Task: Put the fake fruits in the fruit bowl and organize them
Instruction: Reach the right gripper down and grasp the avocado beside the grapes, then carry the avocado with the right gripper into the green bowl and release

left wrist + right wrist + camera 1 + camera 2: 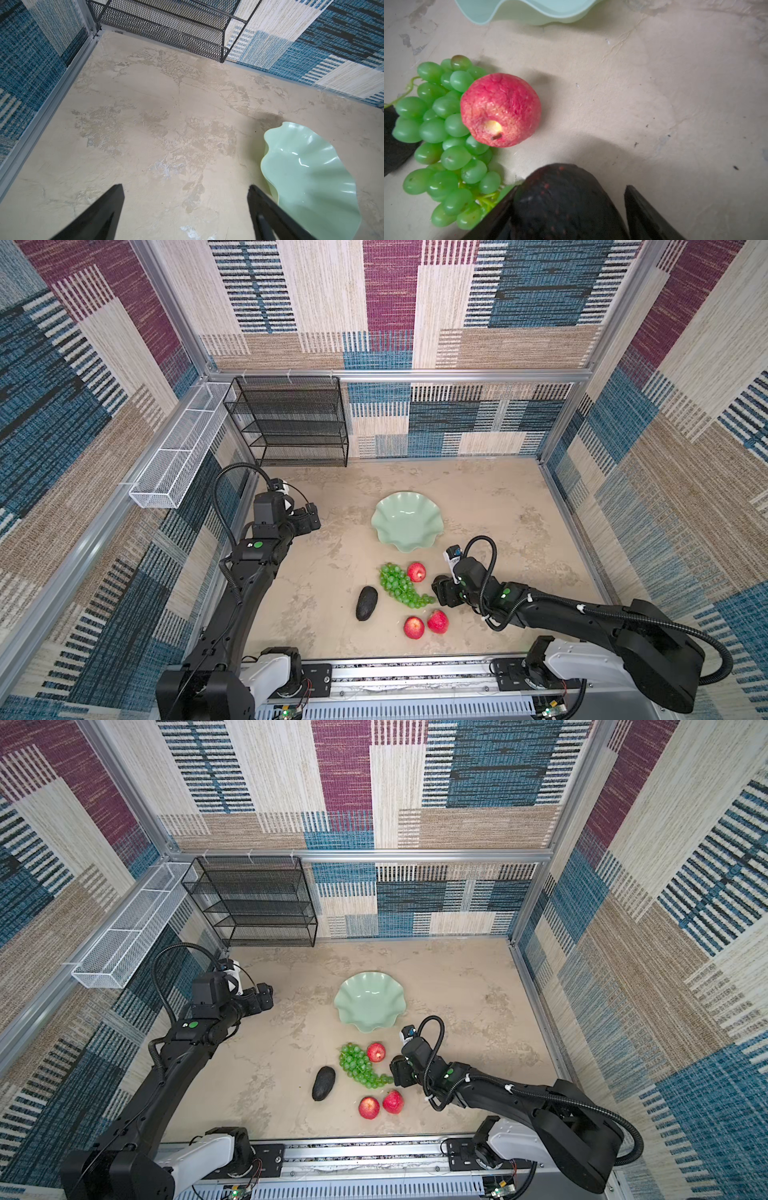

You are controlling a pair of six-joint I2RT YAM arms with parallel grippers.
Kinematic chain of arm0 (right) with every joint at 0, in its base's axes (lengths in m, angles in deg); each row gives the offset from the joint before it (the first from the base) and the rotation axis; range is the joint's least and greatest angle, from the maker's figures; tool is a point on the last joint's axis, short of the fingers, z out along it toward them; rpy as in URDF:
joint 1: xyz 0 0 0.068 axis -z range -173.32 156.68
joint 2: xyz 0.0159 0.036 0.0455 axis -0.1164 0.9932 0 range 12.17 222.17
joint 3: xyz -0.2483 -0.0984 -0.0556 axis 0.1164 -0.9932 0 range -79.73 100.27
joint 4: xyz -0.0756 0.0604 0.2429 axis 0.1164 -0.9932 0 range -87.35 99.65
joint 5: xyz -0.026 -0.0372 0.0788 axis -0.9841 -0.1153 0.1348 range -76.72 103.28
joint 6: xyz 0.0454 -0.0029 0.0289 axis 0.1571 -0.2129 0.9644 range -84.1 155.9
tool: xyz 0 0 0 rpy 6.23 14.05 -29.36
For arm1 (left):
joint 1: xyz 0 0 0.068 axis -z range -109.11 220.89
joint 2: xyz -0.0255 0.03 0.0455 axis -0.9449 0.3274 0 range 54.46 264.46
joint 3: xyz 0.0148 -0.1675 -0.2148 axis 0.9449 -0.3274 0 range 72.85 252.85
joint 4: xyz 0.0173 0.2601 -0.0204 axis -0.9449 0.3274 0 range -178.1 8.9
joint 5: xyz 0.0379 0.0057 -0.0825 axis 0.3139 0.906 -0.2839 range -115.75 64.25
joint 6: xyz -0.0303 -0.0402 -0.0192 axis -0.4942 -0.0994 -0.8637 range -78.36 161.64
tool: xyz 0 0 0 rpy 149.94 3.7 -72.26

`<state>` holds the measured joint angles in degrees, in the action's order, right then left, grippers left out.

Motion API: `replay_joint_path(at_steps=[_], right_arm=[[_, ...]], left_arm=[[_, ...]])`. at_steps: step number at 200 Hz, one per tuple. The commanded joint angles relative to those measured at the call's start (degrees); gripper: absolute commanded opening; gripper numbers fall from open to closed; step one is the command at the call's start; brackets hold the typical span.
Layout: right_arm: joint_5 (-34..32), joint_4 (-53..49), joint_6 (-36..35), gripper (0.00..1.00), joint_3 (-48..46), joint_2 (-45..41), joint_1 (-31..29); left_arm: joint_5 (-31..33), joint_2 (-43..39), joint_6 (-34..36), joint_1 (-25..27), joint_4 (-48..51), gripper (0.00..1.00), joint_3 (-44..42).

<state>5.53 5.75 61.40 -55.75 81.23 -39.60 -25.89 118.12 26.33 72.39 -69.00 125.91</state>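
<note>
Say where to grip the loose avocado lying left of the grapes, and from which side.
Grip the loose avocado across its narrow middle, coming straight down from above. It lies flat with its long axis running roughly near to far, so the jaws should probably close left-right; the grapes sit close on its right.

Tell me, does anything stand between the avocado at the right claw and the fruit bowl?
Nothing visibly blocks it: bare table lies between the avocado and the fruit bowl. One red apple, touching the grapes, sits just beside that line.
</note>
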Motion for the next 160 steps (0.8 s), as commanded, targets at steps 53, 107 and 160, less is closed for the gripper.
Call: replay_joint_path(at_steps=[53,107,160], right_arm=[[-9.7,-8.5,3.4,0.51,9.6,-5.2,-0.1],[-13.7,-5.6,-3.7,0.50,29.3,9.8,0.5],[-4.8,-0.7,-10.4,0.51,47.3,33.3,6.8]], left_arm=[[1.3,-0.5,-2.7,-0.2,-1.6,0.96,-0.6],[1.2,-1.7,-3.5,-0.2,-1.8,0.96,-1.6],[-0.7,-8.9,-5.0,-0.2,1.3,0.96,-4.7]])
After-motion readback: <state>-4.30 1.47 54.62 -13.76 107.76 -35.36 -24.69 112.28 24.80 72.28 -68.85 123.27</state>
